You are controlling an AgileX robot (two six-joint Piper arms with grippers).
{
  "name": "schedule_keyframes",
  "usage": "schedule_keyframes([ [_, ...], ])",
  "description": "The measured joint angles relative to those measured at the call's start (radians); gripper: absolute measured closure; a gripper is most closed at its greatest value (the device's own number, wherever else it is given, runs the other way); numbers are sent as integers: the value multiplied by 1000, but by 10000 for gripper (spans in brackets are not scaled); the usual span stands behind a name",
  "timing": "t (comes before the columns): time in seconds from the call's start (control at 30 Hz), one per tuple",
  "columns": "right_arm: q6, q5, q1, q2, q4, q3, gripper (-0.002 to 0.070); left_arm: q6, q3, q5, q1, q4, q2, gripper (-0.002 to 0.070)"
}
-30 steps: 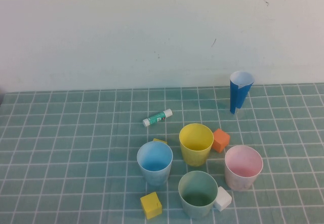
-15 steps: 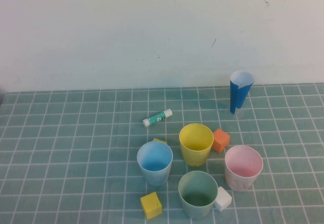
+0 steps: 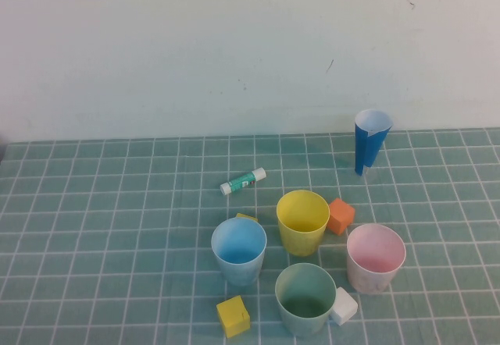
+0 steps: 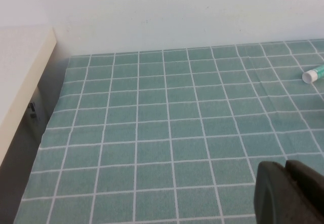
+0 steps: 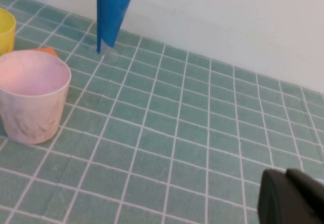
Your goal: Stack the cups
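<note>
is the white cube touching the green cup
Yes, in the high view the white cube sits pressed against the right side of the green cup, with no gap showing between them.

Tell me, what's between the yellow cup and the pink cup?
An orange cube sits between the yellow cup and the pink cup, seen in the high view.

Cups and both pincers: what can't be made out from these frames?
- Left pincer: absent from high view; left wrist frame edge cuts its shut tips.
- Right pincer: likewise, shut, cropped in right wrist view.
- Small yellow cube: mostly hidden behind light blue cup.
</note>
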Motion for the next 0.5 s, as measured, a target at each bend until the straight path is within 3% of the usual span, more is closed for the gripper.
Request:
schedule_keyframes([
  [0.17, 0, 0, 0, 0, 0, 0, 679, -27, 0, -27, 0, -66, 0, 677],
  [0.4, 0, 0, 0, 0, 0, 0, 679, -250, 1, -192, 0, -736, 0, 677],
  [0.5, 0, 0, 0, 0, -1, 0, 679, -257, 1, -233, 0, -834, 0, 677],
])
